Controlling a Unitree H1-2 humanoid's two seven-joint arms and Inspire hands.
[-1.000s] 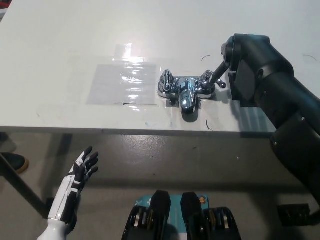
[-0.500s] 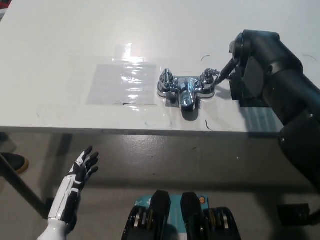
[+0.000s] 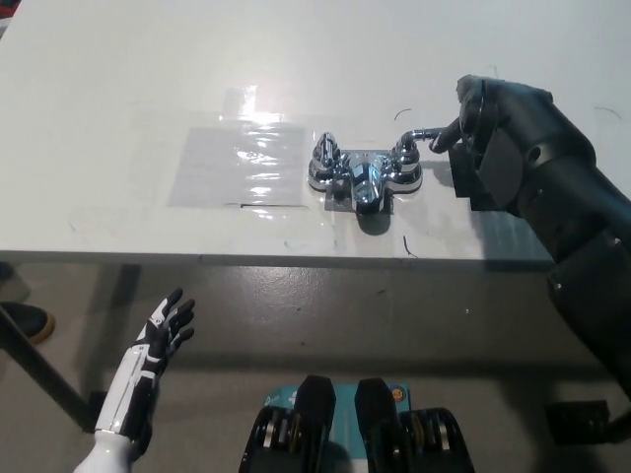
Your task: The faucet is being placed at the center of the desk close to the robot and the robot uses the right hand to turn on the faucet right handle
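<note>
A chrome faucet (image 3: pixel 362 177) stands on the white desk (image 3: pixel 118 89), near its front edge at the middle. Its left handle (image 3: pixel 325 154) is untouched. The right handle (image 3: pixel 408 149) has a thin lever that points right, toward my black right hand (image 3: pixel 475 126). That hand hovers just right of the faucet with its fingers (image 3: pixel 449 135) curled onto the lever's end; the hand's back hides the rest of the grip. My white left hand (image 3: pixel 166 330) hangs below the desk at the lower left, open with fingers spread.
A glossy taped sheet (image 3: pixel 239 163) lies flat on the desk left of the faucet. The desk's front edge (image 3: pixel 246 258) runs across the picture's middle. A dark desk leg (image 3: pixel 39 365) and a shoe (image 3: pixel 25 318) show on the floor at the left.
The right handle's lever has swung from pointing to the front right round to pointing right. My right hand moved right and farther back with it. The left hand stayed still.
</note>
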